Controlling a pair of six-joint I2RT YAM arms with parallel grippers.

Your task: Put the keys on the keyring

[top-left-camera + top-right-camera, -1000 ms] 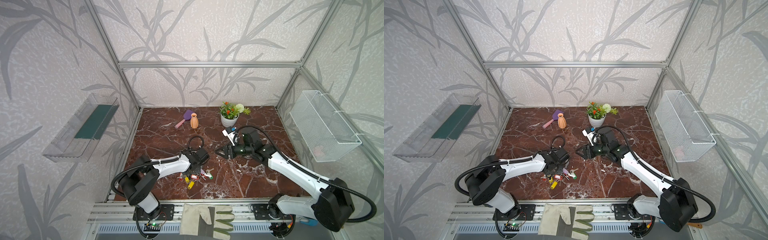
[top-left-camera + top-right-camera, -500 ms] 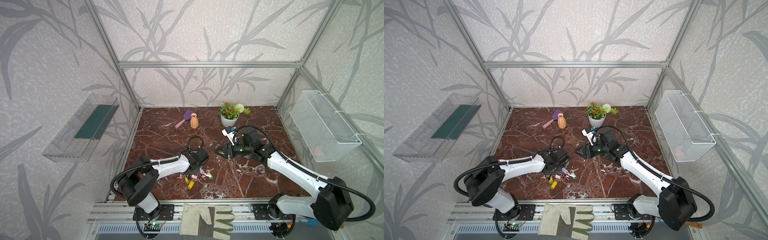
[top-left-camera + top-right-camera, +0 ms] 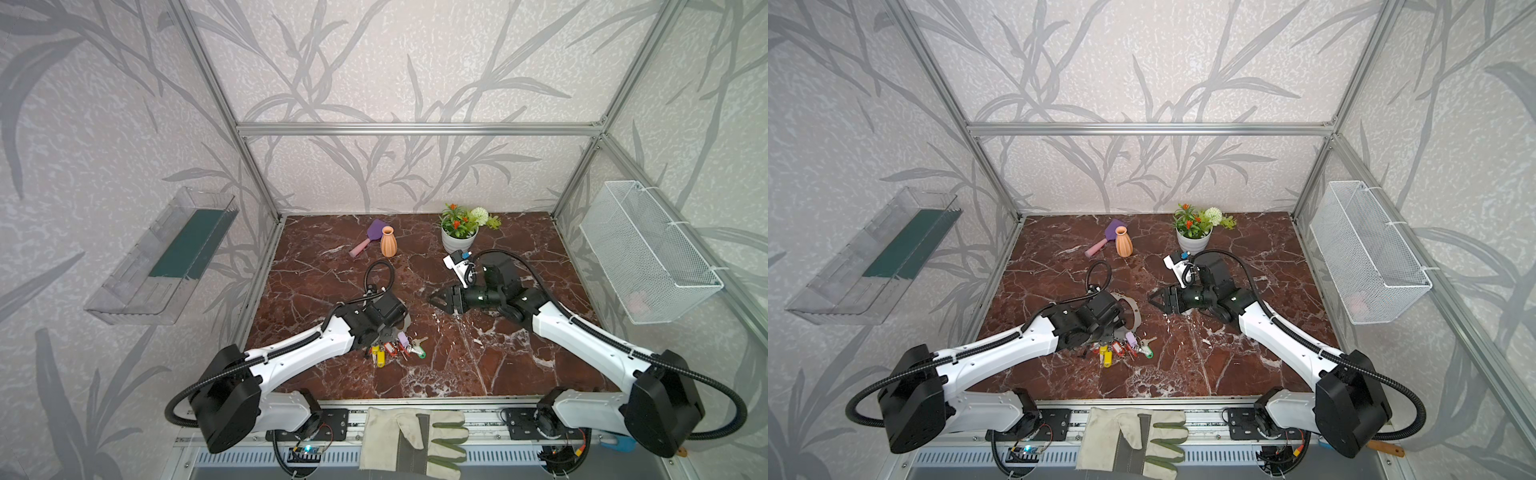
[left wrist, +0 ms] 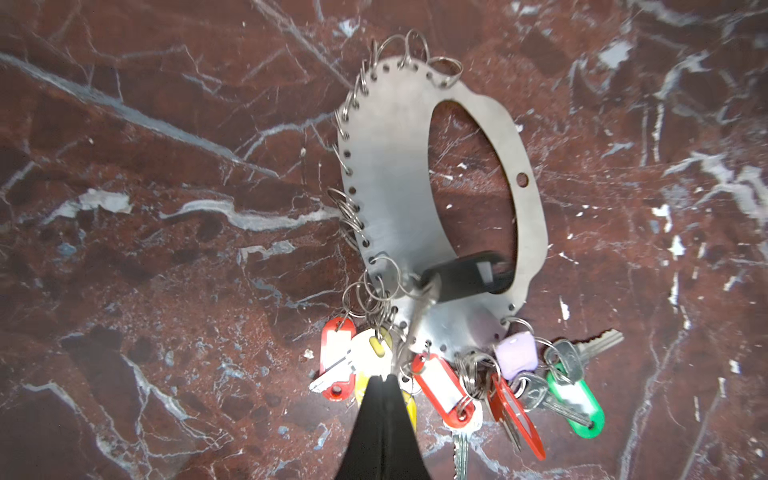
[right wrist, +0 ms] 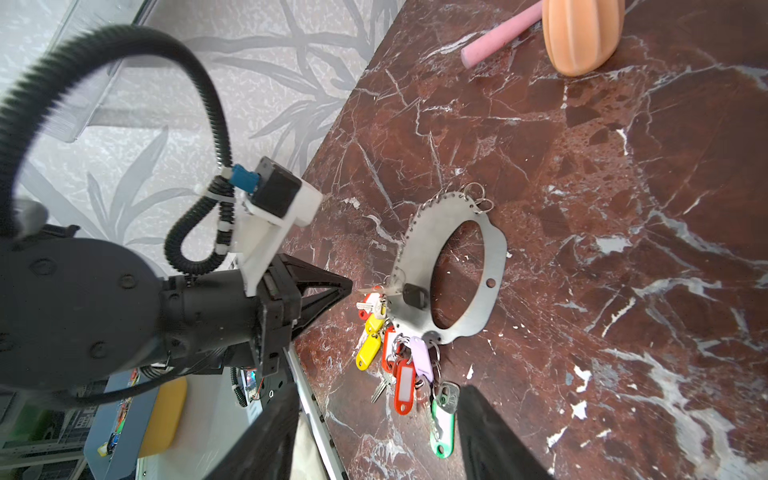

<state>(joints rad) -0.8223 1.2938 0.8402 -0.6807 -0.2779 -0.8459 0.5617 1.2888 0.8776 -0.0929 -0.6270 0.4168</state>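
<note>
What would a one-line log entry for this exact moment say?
left gripper shut on black-headed key blade | right gripper open, empty | keyring on table | tagged keys bunched at its edge

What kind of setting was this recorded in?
Probably a purpose-built robot test cell: an aluminium frame with wallpapered panels encloses a marble-patterned tabletop, the left arm and right arm are mounted along its front edge, with a vase and potted plant as props.

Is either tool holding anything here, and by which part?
The left tool pinches the black-headed key by the tip of its blade; the right tool holds nothing, jaws apart.
</note>
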